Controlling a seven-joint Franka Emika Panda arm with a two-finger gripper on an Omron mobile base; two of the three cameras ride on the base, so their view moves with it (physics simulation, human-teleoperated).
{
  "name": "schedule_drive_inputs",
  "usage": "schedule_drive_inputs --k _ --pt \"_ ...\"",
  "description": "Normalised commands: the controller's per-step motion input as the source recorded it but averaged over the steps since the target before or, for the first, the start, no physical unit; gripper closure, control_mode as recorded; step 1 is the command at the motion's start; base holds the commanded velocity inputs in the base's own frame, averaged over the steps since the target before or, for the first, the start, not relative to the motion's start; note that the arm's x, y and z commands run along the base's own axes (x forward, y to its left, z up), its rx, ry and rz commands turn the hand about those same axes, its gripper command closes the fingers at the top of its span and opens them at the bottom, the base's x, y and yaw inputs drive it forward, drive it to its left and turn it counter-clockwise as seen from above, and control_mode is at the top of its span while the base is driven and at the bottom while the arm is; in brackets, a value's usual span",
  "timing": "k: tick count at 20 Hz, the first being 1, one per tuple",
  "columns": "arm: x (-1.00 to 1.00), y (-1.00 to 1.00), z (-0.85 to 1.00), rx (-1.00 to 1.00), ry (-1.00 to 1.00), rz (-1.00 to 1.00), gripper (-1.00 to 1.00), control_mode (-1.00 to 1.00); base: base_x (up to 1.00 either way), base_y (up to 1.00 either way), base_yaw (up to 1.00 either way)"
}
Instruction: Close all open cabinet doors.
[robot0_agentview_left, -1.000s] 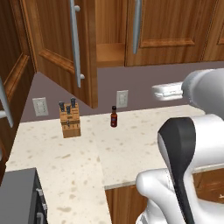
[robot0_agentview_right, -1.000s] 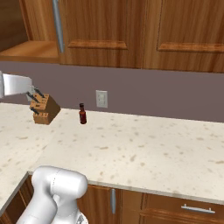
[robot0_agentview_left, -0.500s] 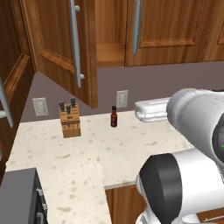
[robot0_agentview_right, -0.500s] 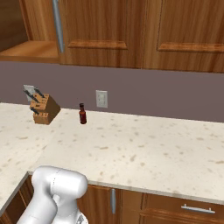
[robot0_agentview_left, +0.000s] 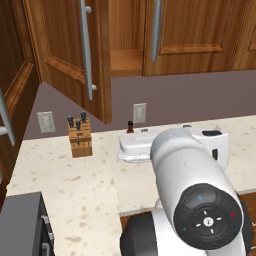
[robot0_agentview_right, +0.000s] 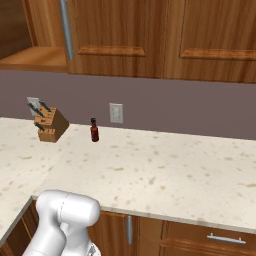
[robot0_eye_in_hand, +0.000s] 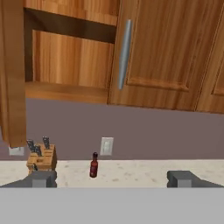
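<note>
Above the worktop (robot0_agentview_right: 165, 170), along the wall: a row of reddish-brown cabinet doors with long silver bar handles. One open door (robot0_agentview_left: 70, 55) swung well out from its cabinet in the left base view, handle (robot0_agentview_left: 86, 47) upright on its face, lower edge hanging over the knife block (robot0_agentview_left: 80, 136). Behind it, a bare wooden shelf (robot0_agentview_left: 125, 61) of the open cabinet. Next to that gap, a closed door (robot0_agentview_left: 195, 35) flush with the front, its handle (robot0_agentview_left: 157, 22) near the left edge. At the far left edge of the same view, part of another door (robot0_agentview_left: 12, 100) standing out from the wall.

From the hand view: edge of the open door (robot0_eye_in_hand: 12, 74) at far left, the open shelf (robot0_eye_in_hand: 65, 92) beside it, then the closed door (robot0_eye_in_hand: 168, 52) with its handle (robot0_eye_in_hand: 124, 54) slightly tilted by the camera's roll.

Down on the worktop, against the grey wall: knife block (robot0_agentview_right: 50, 124) at left, small dark bottle (robot0_agentview_right: 94, 130) just to its right, white wall socket (robot0_agentview_right: 116, 112) above and behind the bottle. All three well apart from the cabinet doors overhead.

Tool (robot0_eye_in_hand: 111, 178) spread wide, fingertips (robot0_eye_in_hand: 41, 178) far apart at the bottom of the hand view, nothing between them, touching nothing, facing the wall with the bottle (robot0_eye_in_hand: 93, 165) roughly between the tips.
</note>
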Motion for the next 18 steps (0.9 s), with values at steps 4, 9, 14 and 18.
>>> schedule_drive_inputs --k 4,9,14,18 --pt "0.02 0.38 -0.05 0.00 -0.13 0.02 -1.00 -1.00 0.00 0.00 0.00" --pt "0.00 0.42 0.00 0.00 -0.14 0.01 -1.00 -1.00 0.00 0.00 0.00" --pt "0.11 0.36 0.00 0.00 -0.12 0.02 -1.00 -1.00 0.00 0.00 0.00" --pt "0.20 0.30 0.00 0.00 -0.10 0.01 -1.00 -1.00 0.00 0.00 0.00"
